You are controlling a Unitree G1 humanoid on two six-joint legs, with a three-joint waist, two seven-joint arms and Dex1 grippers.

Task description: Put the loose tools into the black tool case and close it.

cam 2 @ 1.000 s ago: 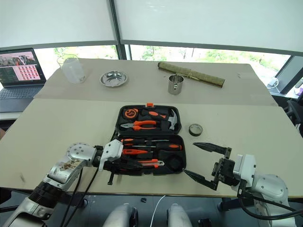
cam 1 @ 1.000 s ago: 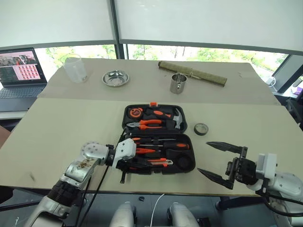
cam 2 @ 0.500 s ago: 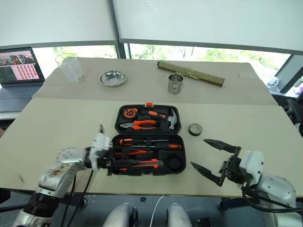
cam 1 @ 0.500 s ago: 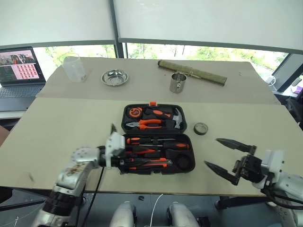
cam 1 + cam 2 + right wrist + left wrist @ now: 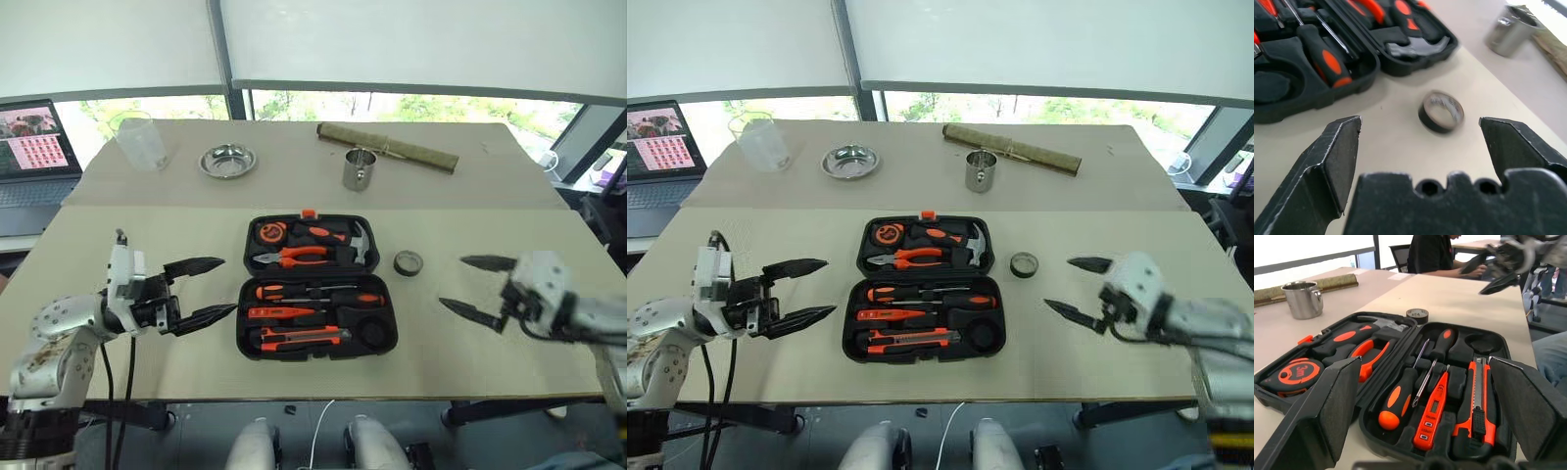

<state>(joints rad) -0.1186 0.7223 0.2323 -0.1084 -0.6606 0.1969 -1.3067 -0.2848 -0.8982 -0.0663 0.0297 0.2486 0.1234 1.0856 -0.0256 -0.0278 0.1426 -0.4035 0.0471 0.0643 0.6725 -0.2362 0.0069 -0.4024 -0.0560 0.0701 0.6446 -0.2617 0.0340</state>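
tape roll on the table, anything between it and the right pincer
Nothing visible. The small black tape roll lies on bare table right of the open black plastic tool case, and the open right pincer faces it across clear tabletop.

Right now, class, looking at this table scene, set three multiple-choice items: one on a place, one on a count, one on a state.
1. Where is the small black tape roll?
A. in the case
B. on the table right of the case
C. in the steel cup

2. How many orange-handled pliers lie in the black hinged plastic tool case?
A. one
B. three
C. none

3. The case is:
A. latched shut
B. open flat
C. upside down

Answers: 1 B, it lies on bare tabletop beside the case. 2 A, one pair in the far half. 3 B, both halves show tools.
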